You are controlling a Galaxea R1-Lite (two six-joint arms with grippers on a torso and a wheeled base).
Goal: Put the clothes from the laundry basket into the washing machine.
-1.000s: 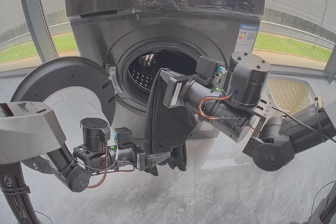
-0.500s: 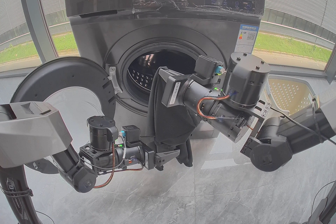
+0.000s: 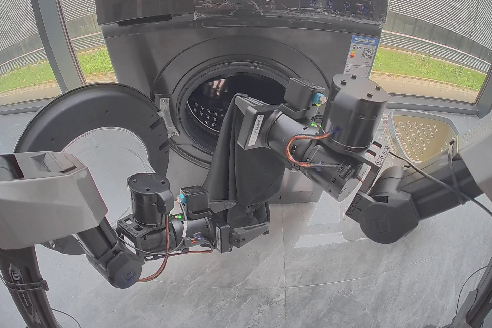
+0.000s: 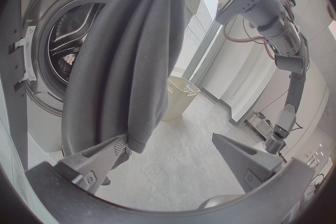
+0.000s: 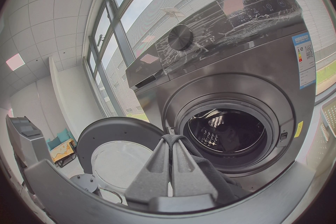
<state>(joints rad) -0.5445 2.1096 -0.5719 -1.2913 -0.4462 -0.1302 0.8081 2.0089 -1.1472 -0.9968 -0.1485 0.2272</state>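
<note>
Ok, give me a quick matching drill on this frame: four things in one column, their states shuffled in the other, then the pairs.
1. right claw
2. left claw
3. washer door
4. laundry basket

A. standing to the right of the washing machine
B. open, at the lower end of the dark garment
C. swung open to the left
D. shut on the dark garment's top

Pairs: 1-D, 2-B, 3-C, 4-A.
</note>
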